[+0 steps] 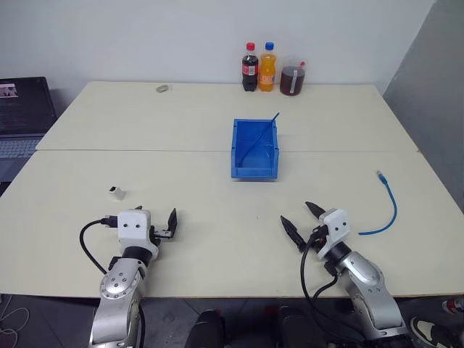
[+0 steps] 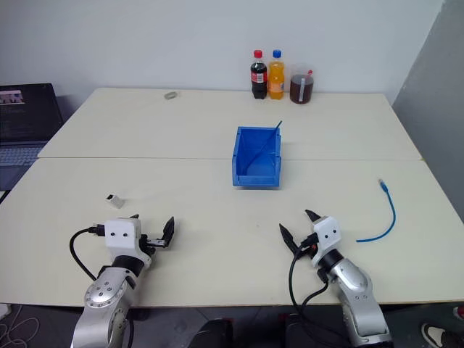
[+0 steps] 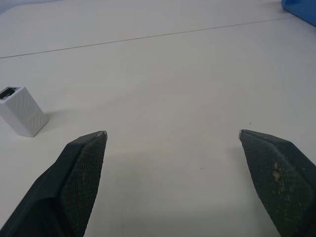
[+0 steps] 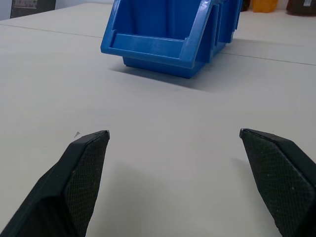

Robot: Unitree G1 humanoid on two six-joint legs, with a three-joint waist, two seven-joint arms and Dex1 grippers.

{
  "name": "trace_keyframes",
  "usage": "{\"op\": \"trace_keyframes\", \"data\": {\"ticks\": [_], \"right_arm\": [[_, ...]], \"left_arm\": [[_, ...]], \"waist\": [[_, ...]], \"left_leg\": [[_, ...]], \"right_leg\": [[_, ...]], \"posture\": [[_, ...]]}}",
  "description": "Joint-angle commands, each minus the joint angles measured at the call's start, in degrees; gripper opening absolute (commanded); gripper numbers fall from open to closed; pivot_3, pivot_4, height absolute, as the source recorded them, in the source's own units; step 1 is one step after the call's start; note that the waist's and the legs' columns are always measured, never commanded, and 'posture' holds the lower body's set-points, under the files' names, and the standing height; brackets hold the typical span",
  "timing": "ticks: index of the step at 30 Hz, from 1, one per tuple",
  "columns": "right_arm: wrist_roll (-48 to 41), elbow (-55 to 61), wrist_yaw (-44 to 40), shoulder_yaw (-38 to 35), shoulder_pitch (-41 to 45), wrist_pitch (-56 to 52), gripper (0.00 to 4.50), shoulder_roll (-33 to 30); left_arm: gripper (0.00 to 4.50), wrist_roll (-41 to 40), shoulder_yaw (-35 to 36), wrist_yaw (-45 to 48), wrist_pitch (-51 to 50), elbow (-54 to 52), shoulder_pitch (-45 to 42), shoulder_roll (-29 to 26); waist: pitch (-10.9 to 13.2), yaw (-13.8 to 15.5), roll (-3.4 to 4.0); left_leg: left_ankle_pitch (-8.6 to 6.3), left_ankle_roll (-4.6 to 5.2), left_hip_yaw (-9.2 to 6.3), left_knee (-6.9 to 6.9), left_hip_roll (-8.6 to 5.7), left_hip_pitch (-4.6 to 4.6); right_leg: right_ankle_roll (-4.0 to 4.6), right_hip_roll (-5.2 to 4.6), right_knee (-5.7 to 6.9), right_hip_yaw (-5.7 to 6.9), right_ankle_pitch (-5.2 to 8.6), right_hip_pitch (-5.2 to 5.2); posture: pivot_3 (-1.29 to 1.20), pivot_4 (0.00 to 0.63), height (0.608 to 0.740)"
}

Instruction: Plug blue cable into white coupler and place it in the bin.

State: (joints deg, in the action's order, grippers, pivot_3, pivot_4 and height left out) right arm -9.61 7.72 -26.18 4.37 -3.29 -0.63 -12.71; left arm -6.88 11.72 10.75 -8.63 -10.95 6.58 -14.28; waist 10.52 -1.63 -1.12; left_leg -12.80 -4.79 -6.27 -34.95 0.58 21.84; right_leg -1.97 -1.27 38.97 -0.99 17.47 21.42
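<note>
Both hands sit lowest in the frame, operator: your left hand (image 1: 163, 226) at lower left, your right hand (image 1: 304, 220) at lower right, each with its fingers spread wide and nothing between them. Nothing grasped yet, so by my read you're at the very start, with the pickups ahead.

Look up and left of that left hand: the coupler (image 1: 116, 192) stands on the worktop (image 1: 196, 188), close by but not touching. In the left wrist view it sits off beyond one finger (image 3: 74, 177), not between the two, so swing toward it before you close. It's tiny and boxy; I'd bring the fingers across its flat sides and leave the socket end free for the plug.

Over at the right edge, the cable (image 1: 388, 206) lies in a loose curve, one plug (image 1: 379, 174) at its upper end, well apart from your right hand. Grab it just behind a plug, I'd say, so the cord doesn't flop when you line it up with the socket.

Centre frame, the bin (image 1: 254, 149) waits with its lower lip facing you. A darker strand (image 1: 262, 134) leans inside it; leave that alone. The bottles (image 1: 259, 67) along the top edge are well clear of your path.
</note>
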Motion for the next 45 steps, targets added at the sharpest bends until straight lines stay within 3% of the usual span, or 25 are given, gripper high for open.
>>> {"op": "trace_keyframes", "data": {"ticks": [1,25,32,38,45], "right_arm": [[0.0,0.8,-0.3,0.0,0.0,0.8,4.49,-0.3],[-0.9,0.5,-0.9,-0.1,0.9,-0.4,4.49,-0.4],[-1.2,1.8,-0.4,-1.5,0.5,-0.5,4.49,-0.8],[-3.2,7.0,0.0,-4.2,-1.0,-1.8,4.49,-1.8],[-6.1,13.5,3.3,-15.8,-3.0,-8.4,4.49,-8.0]], "left_arm": [[4.50,-0.5,0.3,0.5,1.6,-2.1,0.0,-0.2],[4.50,-4.4,-0.2,7.5,3.6,-5.1,2.8,-1.0],[4.50,-10.0,-1.5,14.5,1.6,-5.7,2.7,-2.8],[4.50,-14.1,-6.2,21.2,-4.6,-8.9,-1.3,-6.3],[4.50,-18.8,-13.8,33.1,-14.1,-9.6,-15.8,-13.6]], "waist": [[0.0,0.0,0.00],[0.0,0.0,0.00],[0.0,0.0,0.00],[0.0,0.1,0.00],[0.0,0.1,0.01]], "left_leg": [[0.00,0.00,0.00,0.00,0.00,0.00],[0.00,0.00,0.01,0.00,0.01,0.00],[0.00,0.00,0.00,0.00,0.01,0.00],[0.00,0.00,-0.01,0.00,0.00,0.01],[0.00,0.00,0.02,-0.02,-0.04,0.01]], "right_leg": [[0.00,0.00,0.00,0.00,0.00,0.00],[0.00,0.00,0.00,-0.01,0.00,0.00],[0.00,0.00,0.00,0.00,0.00,0.00],[0.00,0.01,0.01,0.01,0.00,0.00],[-0.01,0.01,0.02,0.00,-0.01,-0.03]], "posture": [[0.00,0.150,0.740],[0.00,0.150,0.740],[0.00,0.150,0.740],[0.00,0.150,0.740],[0.00,0.150,0.740]]}}
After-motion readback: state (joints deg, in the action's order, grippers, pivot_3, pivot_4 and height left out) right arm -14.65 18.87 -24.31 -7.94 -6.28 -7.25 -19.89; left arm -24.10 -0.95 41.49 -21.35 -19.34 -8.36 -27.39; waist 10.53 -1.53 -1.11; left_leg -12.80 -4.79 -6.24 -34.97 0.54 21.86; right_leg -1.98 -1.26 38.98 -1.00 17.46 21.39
